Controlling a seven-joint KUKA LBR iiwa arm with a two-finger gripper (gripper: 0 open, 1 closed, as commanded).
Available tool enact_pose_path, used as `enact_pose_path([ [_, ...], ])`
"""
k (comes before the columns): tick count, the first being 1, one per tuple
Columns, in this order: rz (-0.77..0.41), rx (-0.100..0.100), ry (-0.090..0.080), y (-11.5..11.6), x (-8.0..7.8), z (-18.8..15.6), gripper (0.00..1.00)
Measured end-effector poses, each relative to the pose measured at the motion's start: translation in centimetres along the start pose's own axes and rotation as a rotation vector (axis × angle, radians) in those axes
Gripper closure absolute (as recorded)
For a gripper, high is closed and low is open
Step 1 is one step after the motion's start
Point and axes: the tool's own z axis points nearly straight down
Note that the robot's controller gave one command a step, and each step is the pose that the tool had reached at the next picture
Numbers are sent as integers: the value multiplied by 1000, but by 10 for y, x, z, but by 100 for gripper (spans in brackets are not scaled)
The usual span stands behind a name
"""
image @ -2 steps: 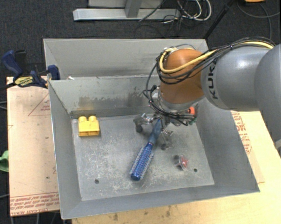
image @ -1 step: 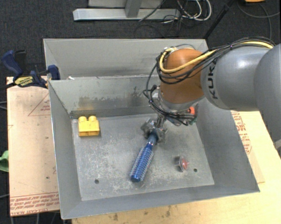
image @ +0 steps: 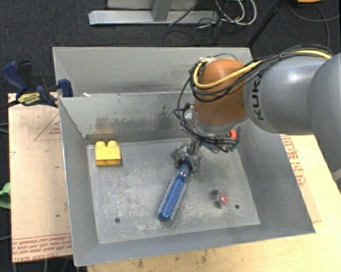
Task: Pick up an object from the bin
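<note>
Floor: dark carpet (image: 19,32), far and left.
Far side: grey stand base (image: 148,14) lying flat.
Far right: tangled cables (image: 235,14).

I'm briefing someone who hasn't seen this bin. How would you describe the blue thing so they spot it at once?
Look at the middle of the grey bin's floor, just below the gripper. The blue brush lies slanted, its upper end at the gripper. It alone is long and bristly; the yellow block to its left is squat, the reddish piece to its right tiny.

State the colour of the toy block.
Yellow; the block shows best in the camera view.
</note>
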Motion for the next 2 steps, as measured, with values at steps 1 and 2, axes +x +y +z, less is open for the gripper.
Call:
enact_pose_path([
  [1, 0, 0, 0, 0, 0, 0, 100],
  [2, 0, 0, 0, 0, 0, 0, 100],
])
